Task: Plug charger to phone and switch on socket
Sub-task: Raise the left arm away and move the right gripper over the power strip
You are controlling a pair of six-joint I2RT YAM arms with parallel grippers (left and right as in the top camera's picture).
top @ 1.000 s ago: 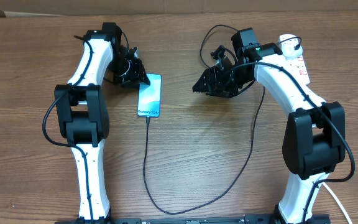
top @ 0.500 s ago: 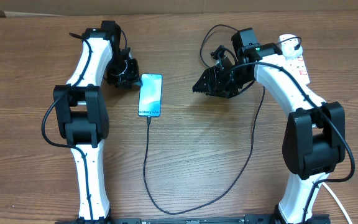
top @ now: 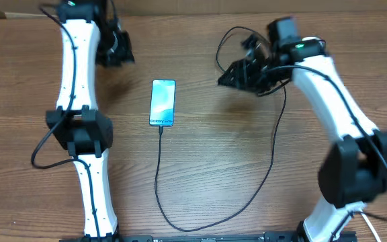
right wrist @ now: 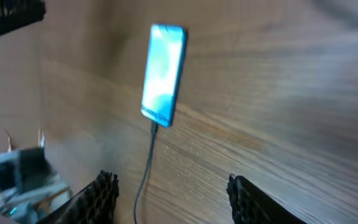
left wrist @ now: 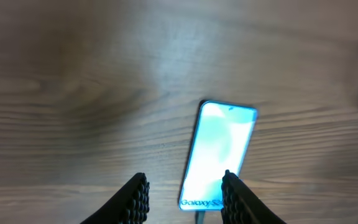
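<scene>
The phone (top: pixel 162 102) lies flat on the wooden table, screen lit teal, "Galaxy S24" text at its near end. The charger cable (top: pixel 158 181) meets that near end, loops along the table front and runs up to the right arm. My left gripper (top: pixel 116 50) is open and empty, far left of the phone. In the left wrist view its fingers (left wrist: pixel 185 202) frame the phone (left wrist: pixel 219 155). My right gripper (top: pixel 237 74) is open and empty, right of the phone. The right wrist view (right wrist: pixel 176 202) shows the phone (right wrist: pixel 162 74) and the cable (right wrist: pixel 146 177). The socket is hidden behind the right arm.
A cardboard wall (top: pixel 180 5) runs along the table's far edge. A thick white cord (top: pixel 367 225) shows at the front right corner beside the right arm's base.
My left gripper has pulled away from the phone's top left corner toward the far left. My right arm has swung up and right, and now covers the socket.
</scene>
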